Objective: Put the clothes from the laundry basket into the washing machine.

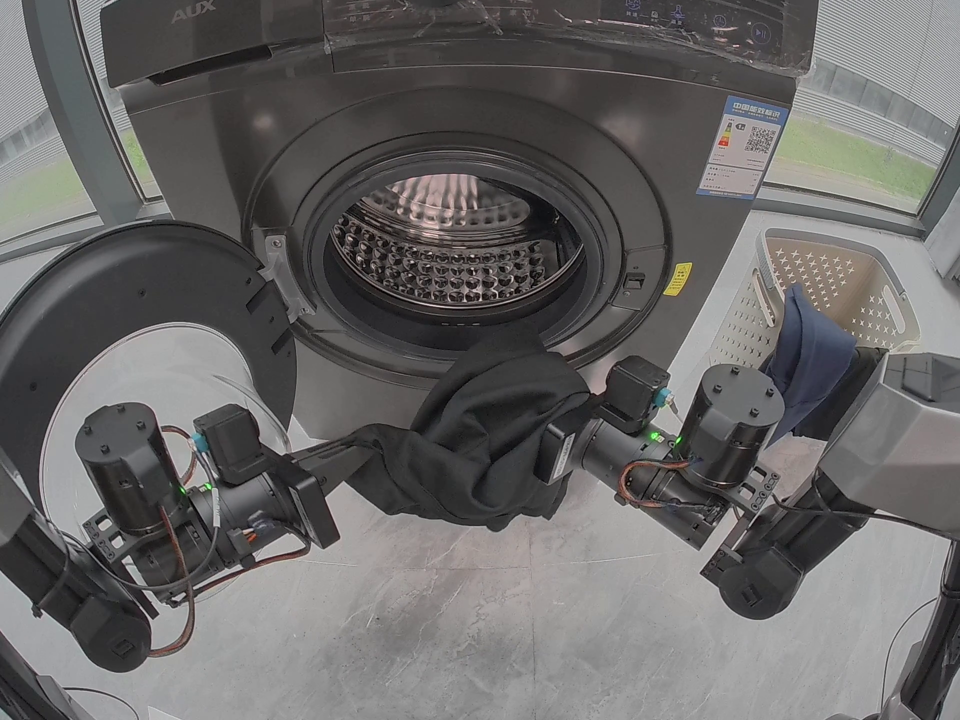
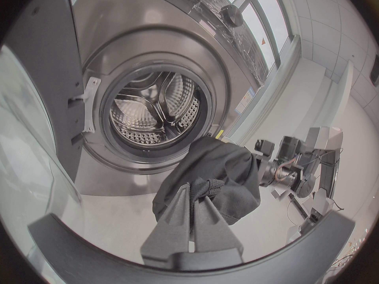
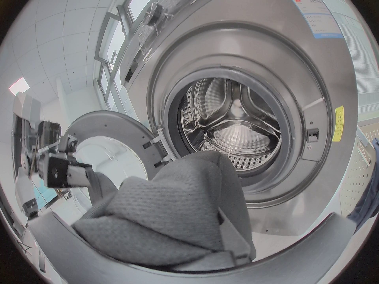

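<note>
Head view | black garment [image 1: 480,432] before washing machine [image 1: 640,152] | left fingers [image 2: 173,217], right fingers [image 3: 233,238] clamped on it

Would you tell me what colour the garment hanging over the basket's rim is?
The garment is dark blue, clearest in the head view.

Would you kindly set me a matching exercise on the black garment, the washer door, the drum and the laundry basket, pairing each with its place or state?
Column one:
1. black garment
2. door
3. drum
4. laundry basket

Column two:
A. stands right of the washing machine, blue cloth over its rim
B. swung open to the left
C. pinched by the left gripper, hanging before the opening
D. no clothes seen inside

Pairs: 1-C, 2-B, 3-D, 4-A
</note>
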`<state>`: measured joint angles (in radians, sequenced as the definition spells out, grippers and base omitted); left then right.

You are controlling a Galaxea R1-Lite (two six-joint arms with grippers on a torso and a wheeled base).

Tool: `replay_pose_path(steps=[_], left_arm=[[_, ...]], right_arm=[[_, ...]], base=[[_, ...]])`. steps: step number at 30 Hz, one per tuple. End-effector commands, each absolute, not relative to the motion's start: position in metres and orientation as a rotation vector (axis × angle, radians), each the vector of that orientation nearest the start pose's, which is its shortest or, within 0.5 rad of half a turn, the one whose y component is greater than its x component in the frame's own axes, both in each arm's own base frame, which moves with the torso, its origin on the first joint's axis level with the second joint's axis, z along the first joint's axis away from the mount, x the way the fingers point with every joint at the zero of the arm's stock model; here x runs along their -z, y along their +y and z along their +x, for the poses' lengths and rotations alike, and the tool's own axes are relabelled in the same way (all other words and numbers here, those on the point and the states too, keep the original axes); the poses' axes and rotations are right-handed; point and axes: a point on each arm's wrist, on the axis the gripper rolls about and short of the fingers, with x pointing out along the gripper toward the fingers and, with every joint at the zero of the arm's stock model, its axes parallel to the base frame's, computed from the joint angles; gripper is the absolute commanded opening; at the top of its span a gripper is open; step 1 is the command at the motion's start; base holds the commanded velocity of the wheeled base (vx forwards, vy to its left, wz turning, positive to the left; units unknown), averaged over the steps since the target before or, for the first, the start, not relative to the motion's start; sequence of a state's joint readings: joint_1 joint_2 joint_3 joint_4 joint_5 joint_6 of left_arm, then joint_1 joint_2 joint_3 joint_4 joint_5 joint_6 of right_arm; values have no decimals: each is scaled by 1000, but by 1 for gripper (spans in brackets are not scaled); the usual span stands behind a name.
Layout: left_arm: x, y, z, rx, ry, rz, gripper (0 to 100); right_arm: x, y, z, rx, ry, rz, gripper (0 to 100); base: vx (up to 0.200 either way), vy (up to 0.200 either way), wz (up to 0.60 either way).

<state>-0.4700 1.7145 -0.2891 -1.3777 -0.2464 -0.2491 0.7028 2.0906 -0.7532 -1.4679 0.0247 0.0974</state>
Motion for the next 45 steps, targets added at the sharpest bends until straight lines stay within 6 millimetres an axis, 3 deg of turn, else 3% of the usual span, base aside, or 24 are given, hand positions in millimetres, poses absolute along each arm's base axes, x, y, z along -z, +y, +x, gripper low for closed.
replay_pose_path(steps=[1, 5, 6, 18, 24, 27, 31, 32, 37, 45], left_arm=[[-90, -119, 223, 715, 260, -222, 0], [-77, -119, 223, 721, 284, -219, 0], [-76, -120, 222, 723, 292, -216, 100], [-58, -128, 184, 815, 428, -160, 100], [-48, -128, 177, 835, 475, -112, 100], [-53, -135, 187, 832, 423, -116, 100], [-70, -147, 208, 839, 301, -144, 100], [-82, -155, 221, 841, 223, -163, 100], [-95, -166, 238, 837, 135, -179, 100], [-81, -177, 252, 847, 155, -171, 100]], right_arm=[[-136, 244, 271, -758, -136, 164, 0], [-137, 245, 271, -760, -136, 164, 0], [-136, 244, 272, -757, -135, 164, 0], [-146, 241, 284, -729, -176, 173, 0], [-149, 238, 290, -715, -192, 177, 0], [-144, 242, 285, -732, -175, 175, 0], [-141, 244, 281, -744, -159, 171, 0], [-138, 247, 278, -754, -145, 167, 0], [-125, 254, 275, -770, -112, 156, 0], [-122, 268, 264, -817, -95, 154, 0]], base=[[0, 0, 0], [0, 0, 0], [0, 0, 0], [0, 0, 0], [0, 0, 0], [0, 0, 0], [0, 0, 0], [0, 0, 0], [0, 0, 0], [0, 0, 0]])
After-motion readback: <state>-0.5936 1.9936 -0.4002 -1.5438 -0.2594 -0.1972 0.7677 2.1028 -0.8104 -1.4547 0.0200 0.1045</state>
